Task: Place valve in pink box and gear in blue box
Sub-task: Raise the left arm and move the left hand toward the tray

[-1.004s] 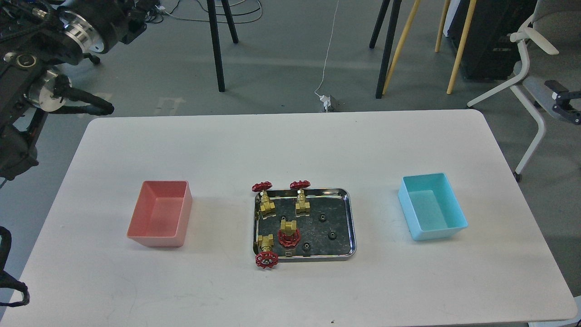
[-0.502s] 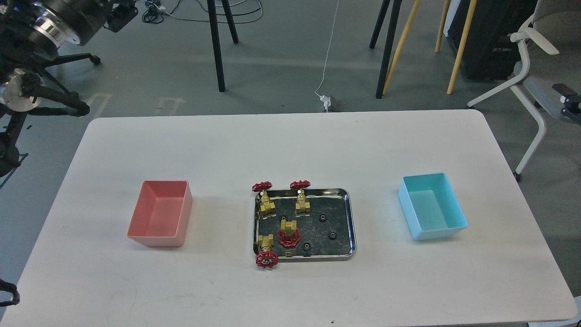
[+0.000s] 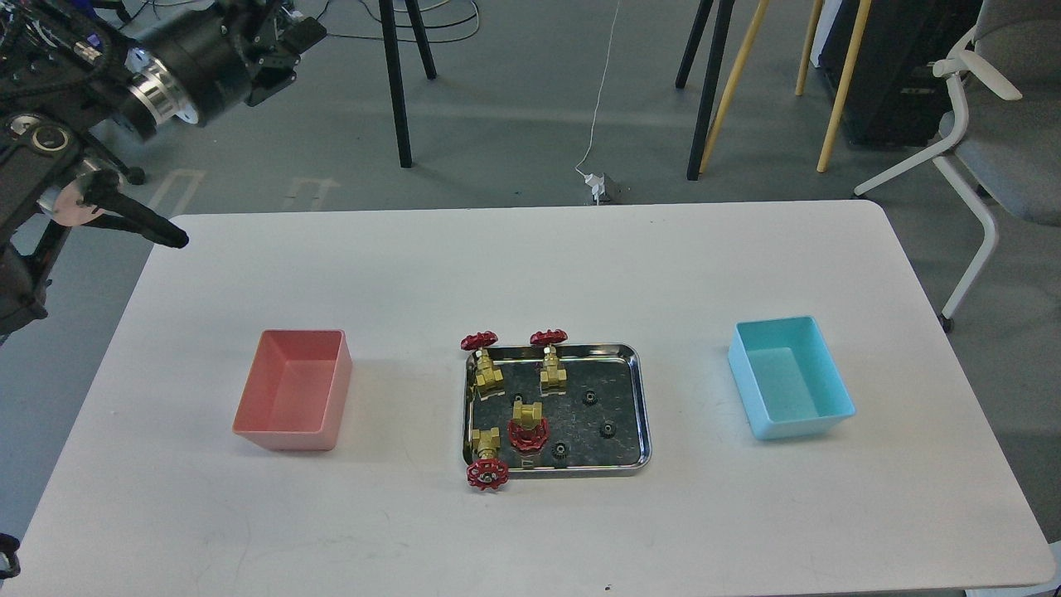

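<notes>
Several brass valves with red handwheels sit in the left half of the steel tray [image 3: 643, 390]: two lying at the back [image 3: 485, 369] [image 3: 552, 365] and two lying at the front [image 3: 526, 424] [image 3: 486, 458]. Several tiny black gears lie in the tray, among them ones at mid-right [image 3: 589, 398] [image 3: 607, 429] and one at the front [image 3: 559, 449]. The pink box [image 3: 294, 398] stands empty to the left of the tray and the blue box [image 3: 787, 385] empty to the right. My left gripper [image 3: 278, 41] is high at the far left, beyond the table, seen dark and small. My right gripper is out of view.
The white table [image 3: 530, 274] carries only the tray and the two boxes. Behind it are black and wooden stand legs [image 3: 398, 91], a floor cable with a plug [image 3: 595, 178], and an office chair [image 3: 986, 157] at the far right.
My left arm has swung at the upper left, its far end now further right. The dark part at the right edge by the chair has left the view. Objects on the table are unmoved.
</notes>
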### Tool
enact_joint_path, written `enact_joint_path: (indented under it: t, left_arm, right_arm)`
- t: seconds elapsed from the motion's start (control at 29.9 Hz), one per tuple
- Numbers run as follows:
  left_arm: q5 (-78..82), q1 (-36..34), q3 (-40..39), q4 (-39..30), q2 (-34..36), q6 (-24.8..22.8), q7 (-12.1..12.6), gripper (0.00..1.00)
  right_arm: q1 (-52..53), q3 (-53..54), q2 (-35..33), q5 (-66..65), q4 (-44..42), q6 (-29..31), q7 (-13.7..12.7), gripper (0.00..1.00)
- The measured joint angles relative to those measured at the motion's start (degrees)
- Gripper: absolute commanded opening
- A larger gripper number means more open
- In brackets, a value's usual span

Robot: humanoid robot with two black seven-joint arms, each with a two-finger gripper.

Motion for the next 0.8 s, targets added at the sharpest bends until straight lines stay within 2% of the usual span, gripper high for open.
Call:
enact_joint_path:
  t: [0.17,0.33,0.43,0.54,0.8]
  left_arm:
    - [1.7,2.4,1.9,-3.9,0.7,0.1,0.0,1.00]
    - [1.9,3.9,1.4,-4.8,1.3,0.6,-0.3,1.00]
    - [1.9,4.7,1.4,-4.9,1.2,0.6,-0.6,1.00]
    - [1.9,4.9,1.2,-4.9,0.5,0.6,-0.7,1.00]
    - [1.9,4.9,0.8,-4.9,-1.8,1.1,-0.4,1.00]
  right_arm:
    - [-5.8,0.1,-4.2,-0.5,4.1,0.0,6.0,0.99]
    - [-13.1,0.0,-7.8,-0.3,5.0,0.0,12.4,0.99]
    - [-17.1,0.0,-8.5,-0.2,4.8,0.0,15.0,0.99]
    - [-19.8,-0.2,-8.5,0.2,4.7,0.0,15.9,0.99]
    - [-28.2,-0.5,-8.6,4.0,2.5,0.0,16.0,0.99]
